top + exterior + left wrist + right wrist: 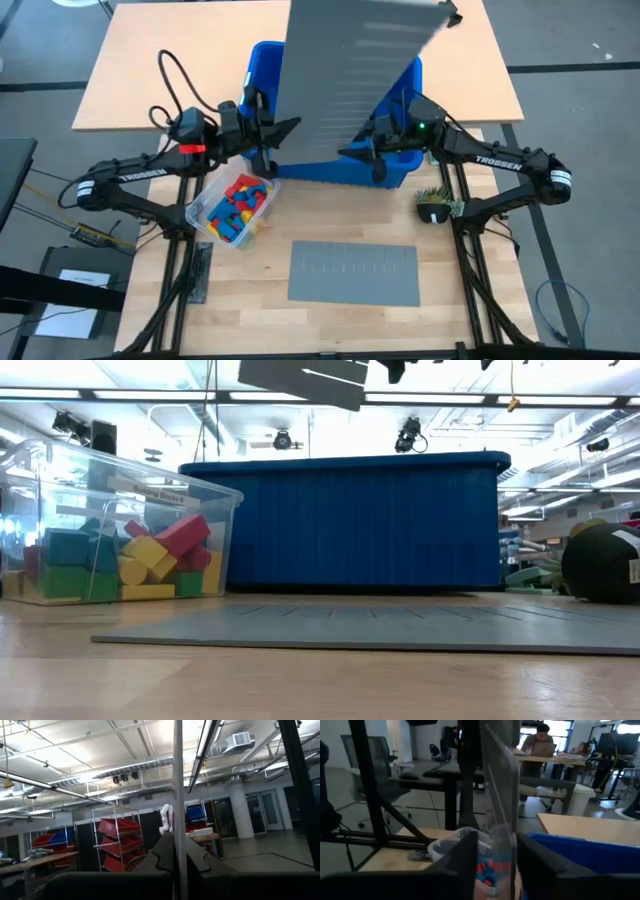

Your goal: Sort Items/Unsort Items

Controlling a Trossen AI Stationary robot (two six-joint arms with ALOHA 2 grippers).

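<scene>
The left (292,126) gripper pinches a raised grey sheet (350,80) edge-on between its fingers over the bin (405,172), and the right gripper is closing on it. The blocks (238,205) lie in a clear tub (203,218) below the left gripper, apart from all fingers.

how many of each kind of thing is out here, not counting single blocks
divider sheets: 2 (one held up over the bin, one flat on the table)
blue bin: 1
clear tub of blocks: 1
dark round object with green sprigs: 1
total: 5
</scene>
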